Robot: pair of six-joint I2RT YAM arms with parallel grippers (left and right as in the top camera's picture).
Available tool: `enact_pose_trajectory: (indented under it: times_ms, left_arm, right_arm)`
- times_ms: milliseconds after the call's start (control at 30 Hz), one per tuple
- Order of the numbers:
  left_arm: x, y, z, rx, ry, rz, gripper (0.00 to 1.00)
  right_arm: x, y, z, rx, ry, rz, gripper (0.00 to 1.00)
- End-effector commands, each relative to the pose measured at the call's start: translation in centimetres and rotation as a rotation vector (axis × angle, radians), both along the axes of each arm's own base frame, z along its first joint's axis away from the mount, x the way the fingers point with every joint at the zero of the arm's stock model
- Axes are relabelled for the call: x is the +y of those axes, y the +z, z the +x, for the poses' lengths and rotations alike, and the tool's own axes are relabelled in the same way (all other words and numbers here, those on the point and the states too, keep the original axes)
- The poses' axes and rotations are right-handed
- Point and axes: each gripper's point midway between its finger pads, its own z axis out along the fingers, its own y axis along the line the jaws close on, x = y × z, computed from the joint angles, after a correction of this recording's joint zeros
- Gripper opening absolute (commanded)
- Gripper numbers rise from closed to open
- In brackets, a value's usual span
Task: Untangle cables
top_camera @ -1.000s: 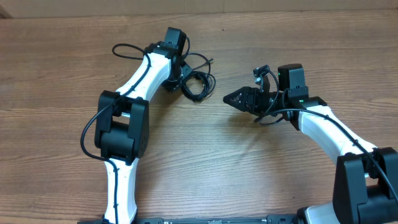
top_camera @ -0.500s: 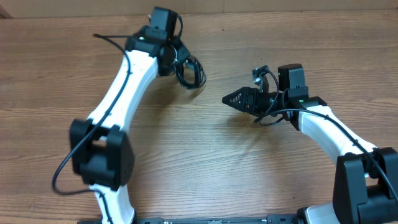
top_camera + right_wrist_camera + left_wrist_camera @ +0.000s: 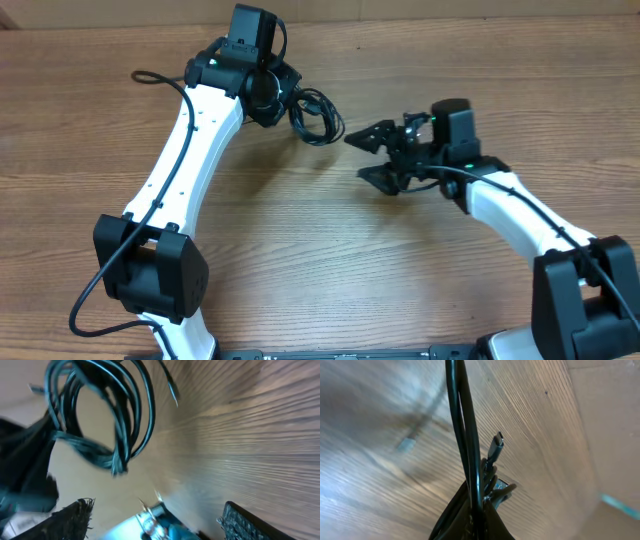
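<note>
From overhead, the left claw (image 3: 278,98) is mostly buried under its own black wrist housing (image 3: 250,35), so its jaws cannot be seen there. The left wrist view cuts the claw (image 3: 475,527) off at the bottom edge, showing only dark finger ends pinched together with the cables (image 3: 464,435) rising straight out of them, clamped tight. One plug tip (image 3: 496,442) stands out clearly beside the cords. A pale smear further left is too blurred to name. In the right wrist view the cables (image 3: 107,457) are a smeared coil of black loops at upper left, and how many cords it holds cannot be counted. Whether its lowest loops touch the tabletop (image 3: 300,260) cannot be told. Overhead, the cables (image 3: 316,115) sit as a small coiled knot just beside the left claw, near the far edge of the tabletop. The left arm (image 3: 185,140) stretches long from the near left corner, reaching up and inward. The right arm (image 3: 520,210) bends in from the near right, its wrist level and pointing left at the coil. The right claw (image 3: 368,158) has its jaws spread wide with nothing between them, near the coil but apart from it; its fingers (image 3: 72,517) frame the lower corners of its own view.
</note>
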Motion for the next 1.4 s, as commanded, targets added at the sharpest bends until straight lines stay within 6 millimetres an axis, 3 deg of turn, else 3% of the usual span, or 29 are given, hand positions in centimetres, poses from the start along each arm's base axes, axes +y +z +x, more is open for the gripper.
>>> enact_pose_trajectory:
  times_ms: [0, 167, 367, 533, 633, 867, 1100, 1367]
  left_arm:
    - [-2.1, 1.7, -0.7, 0.053, 0.065, -0.163, 0.04]
    - [-3.5, 1.5, -2.0, 0.086, 0.021, -0.166, 0.04]
    - [-3.7, 0.5, -3.8, 0.142, -0.019, -0.119, 0.04]
    - [-3.6, 0.1, -4.9, 0.192, -0.024, -0.116, 0.04]
    - [-4.2, 0.3, -5.3, 0.202, -0.059, -0.143, 0.04]
    - [-4.4, 0.4, -5.7, 0.170, -0.172, -0.121, 0.04]
    - [-3.4, -0.1, -5.4, 0.133, -0.218, -0.039, 0.04]
    - [0.0, -1.2, -4.9, 0.116, -0.163, 0.162, 0.04]
  right_arm:
    - [1.0, 0.3, 1.3, 0.041, -0.154, -0.031, 0.82]
    - [1.8, 0.4, 2.2, -0.022, -0.220, -0.073, 0.75]
    - [1.2, 0.6, 3.3, -0.040, -0.282, -0.078, 0.73]
    - [1.0, 0.7, 3.6, -0.042, -0.300, -0.078, 0.63]
    - [0.8, 0.4, 3.6, -0.051, -0.301, -0.096, 0.50]
    - [1.1, 0.5, 3.3, -0.258, -0.147, -0.196, 0.06]
    - [2.8, 1.6, 0.9, -0.493, 0.158, -0.177, 0.04]
    - [1.8, 3.9, -1.0, -0.646, 0.363, -0.021, 0.04]
